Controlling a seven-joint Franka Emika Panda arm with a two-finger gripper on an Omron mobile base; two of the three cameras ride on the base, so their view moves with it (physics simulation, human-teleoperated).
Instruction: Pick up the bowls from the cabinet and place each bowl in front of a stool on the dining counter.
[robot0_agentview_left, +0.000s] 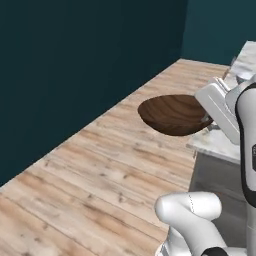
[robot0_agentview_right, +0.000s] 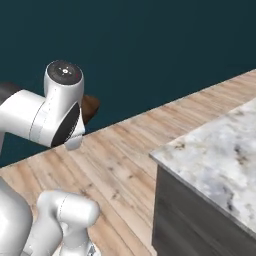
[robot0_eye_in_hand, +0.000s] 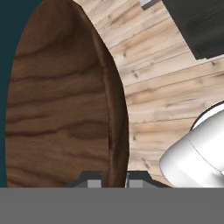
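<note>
A wide, shallow dark-brown wooden bowl (robot0_agentview_left: 172, 114) hangs in the air above the plank floor, level with the counter top. My gripper (robot0_eye_in_hand: 114, 180) is shut on its rim, one finger (robot0_eye_in_hand: 93, 180) inside the bowl (robot0_eye_in_hand: 57, 109) and the other outside. In the right base view a sliver of the bowl (robot0_agentview_right: 91, 107) shows behind my arm. The corner of the dining counter (robot0_agentview_right: 215, 150), white-grey veined marble on a dark base, lies just right of the bowl; its edge (robot0_agentview_left: 212, 143) sits under my hand. The cabinet and the stools are out of view.
A dark teal wall (robot0_agentview_left: 75, 60) runs along the left and back. Light wooden floor (robot0_agentview_left: 100, 170) stretches between the wall and the counter. A second piece of marble top (robot0_agentview_left: 247, 59) shows at the far right.
</note>
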